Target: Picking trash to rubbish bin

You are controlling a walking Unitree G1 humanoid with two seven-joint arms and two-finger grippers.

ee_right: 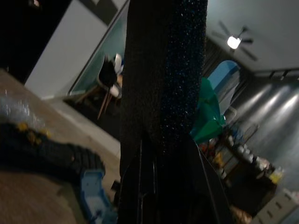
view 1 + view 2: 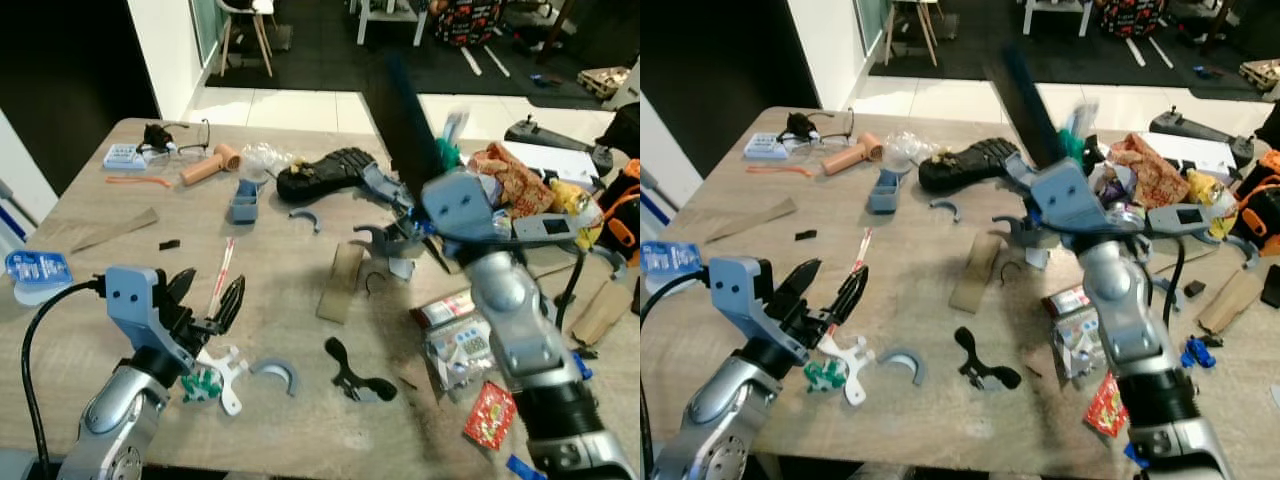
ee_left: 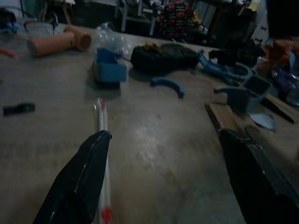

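The left gripper [image 2: 205, 300] sits low over the near part of the wooden table [image 2: 280, 270], its two black fingers spread wide with nothing between them. A thin red and white straw wrapper [image 2: 222, 272] lies just ahead of it (a bit of trash, flat on the wood). The right gripper [image 2: 1025, 105] is raised high over the table's far side, fingers closed on a long dark object. Snack packets [image 2: 490, 415] lie near the right arm.
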